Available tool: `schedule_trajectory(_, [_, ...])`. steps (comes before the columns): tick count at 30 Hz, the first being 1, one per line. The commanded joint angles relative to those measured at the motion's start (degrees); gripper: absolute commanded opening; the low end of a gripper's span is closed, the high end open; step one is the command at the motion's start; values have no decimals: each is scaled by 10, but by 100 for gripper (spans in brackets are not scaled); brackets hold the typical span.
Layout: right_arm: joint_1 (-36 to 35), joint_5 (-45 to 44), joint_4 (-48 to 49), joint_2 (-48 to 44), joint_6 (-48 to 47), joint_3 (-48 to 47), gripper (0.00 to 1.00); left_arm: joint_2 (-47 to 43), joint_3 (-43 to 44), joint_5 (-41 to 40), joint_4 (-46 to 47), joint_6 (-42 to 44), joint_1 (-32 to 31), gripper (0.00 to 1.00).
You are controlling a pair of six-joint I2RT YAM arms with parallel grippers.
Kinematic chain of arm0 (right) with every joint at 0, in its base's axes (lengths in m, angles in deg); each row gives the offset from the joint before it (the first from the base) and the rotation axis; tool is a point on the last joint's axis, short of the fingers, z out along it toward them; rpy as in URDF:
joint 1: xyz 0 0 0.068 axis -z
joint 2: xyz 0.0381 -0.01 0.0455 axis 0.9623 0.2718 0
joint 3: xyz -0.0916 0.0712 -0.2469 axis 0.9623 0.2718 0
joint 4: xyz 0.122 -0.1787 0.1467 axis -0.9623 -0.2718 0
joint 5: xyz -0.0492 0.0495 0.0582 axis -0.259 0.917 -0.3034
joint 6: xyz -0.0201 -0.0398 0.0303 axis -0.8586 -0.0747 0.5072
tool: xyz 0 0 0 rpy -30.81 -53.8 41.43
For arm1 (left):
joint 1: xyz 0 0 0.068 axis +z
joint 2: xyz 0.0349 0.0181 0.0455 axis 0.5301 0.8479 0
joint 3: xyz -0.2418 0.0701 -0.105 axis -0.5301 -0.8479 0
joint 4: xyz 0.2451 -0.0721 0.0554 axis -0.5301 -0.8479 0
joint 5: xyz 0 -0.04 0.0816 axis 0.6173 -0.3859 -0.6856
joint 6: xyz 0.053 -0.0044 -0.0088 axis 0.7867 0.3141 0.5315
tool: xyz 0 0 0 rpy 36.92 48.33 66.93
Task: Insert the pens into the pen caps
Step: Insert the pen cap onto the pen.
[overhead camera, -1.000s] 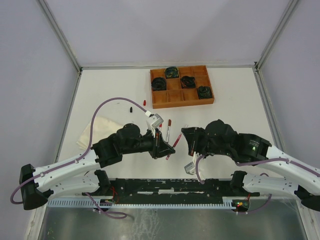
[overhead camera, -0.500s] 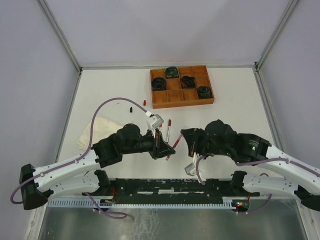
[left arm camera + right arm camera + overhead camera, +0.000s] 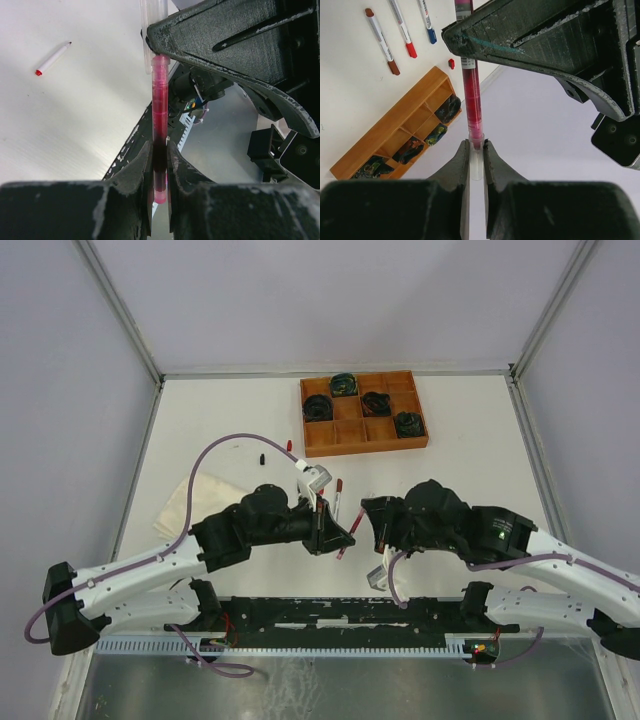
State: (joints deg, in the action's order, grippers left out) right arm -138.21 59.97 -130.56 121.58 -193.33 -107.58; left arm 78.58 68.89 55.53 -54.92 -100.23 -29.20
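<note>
one pink pen (image 3: 471,100), label (image 3: 467,63) perhaps barcode

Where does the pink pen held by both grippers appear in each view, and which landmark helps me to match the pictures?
Top external: pink pen, slanted, slightly below the centre.
Left wrist: upright in the centre, clamped by the left gripper.
Right wrist: upright, top centre, its pale end in the right gripper.
Landmark: wooden tray, far centre in the top view, lower left in the right wrist view; not in the left wrist view.

Wooden tray (image 3: 365,449), coiled cables (image 3: 318,407), cream cloth (image 3: 190,502)
</note>
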Motion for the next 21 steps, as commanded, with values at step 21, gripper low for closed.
schedule_trajectory(21, [-83,0,-18,10,1,4,0,26,78,-89,37,-40,11,3])
